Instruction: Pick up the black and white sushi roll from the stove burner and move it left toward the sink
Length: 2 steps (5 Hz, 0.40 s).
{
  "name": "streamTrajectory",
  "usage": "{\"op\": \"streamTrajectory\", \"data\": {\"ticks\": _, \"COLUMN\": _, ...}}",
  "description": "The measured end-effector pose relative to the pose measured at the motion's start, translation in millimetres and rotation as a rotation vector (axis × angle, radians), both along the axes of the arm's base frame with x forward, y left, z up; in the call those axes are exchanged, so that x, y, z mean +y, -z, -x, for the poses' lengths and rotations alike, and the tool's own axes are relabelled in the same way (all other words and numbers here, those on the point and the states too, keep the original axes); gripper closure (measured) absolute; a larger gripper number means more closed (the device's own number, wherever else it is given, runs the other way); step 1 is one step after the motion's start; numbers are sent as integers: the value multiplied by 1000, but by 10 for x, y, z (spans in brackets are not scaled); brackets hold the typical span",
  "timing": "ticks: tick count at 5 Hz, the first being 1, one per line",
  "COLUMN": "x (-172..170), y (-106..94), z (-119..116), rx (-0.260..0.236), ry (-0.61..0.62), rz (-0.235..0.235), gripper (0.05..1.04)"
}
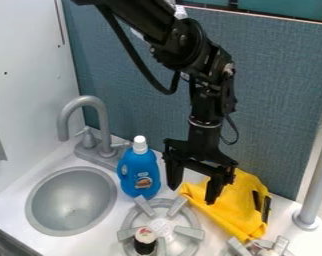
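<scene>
The black two-finger end effector (192,195) hangs with its jaws parted, nothing between them, over the near-left side of a crumpled yellow cloth with black patches (240,200). The cloth's long axis runs from the blue-grey panel (277,100) toward the front burner area. A blue plastic bottle (138,172) stands upright, white cap (139,144) up, between the round grey sink (71,201) and the end effector. A narrow strip of white counter (192,176) lies open between bottle and cloth; the grey toy burner (162,227) bounds the bottle's front.

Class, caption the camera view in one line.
Open gripper near a blue bottle and yellow cloth, by the sink and burner.
</scene>
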State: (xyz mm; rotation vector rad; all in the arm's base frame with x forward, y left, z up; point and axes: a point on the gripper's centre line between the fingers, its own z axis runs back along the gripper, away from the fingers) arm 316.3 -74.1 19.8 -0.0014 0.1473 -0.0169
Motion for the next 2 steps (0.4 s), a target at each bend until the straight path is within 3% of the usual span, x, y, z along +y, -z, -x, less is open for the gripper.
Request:
{"op": "streamTrajectory", "data": {"ticks": 1, "x": 17, "y": 122, "z": 54, "rx": 40, "ry": -3, "rz": -9, "gripper": 83}}
{"op": "streamTrajectory", "data": {"ticks": 2, "x": 220, "y": 185, "z": 124, "rx": 76, "ry": -20, "rz": -65, "gripper": 82}}
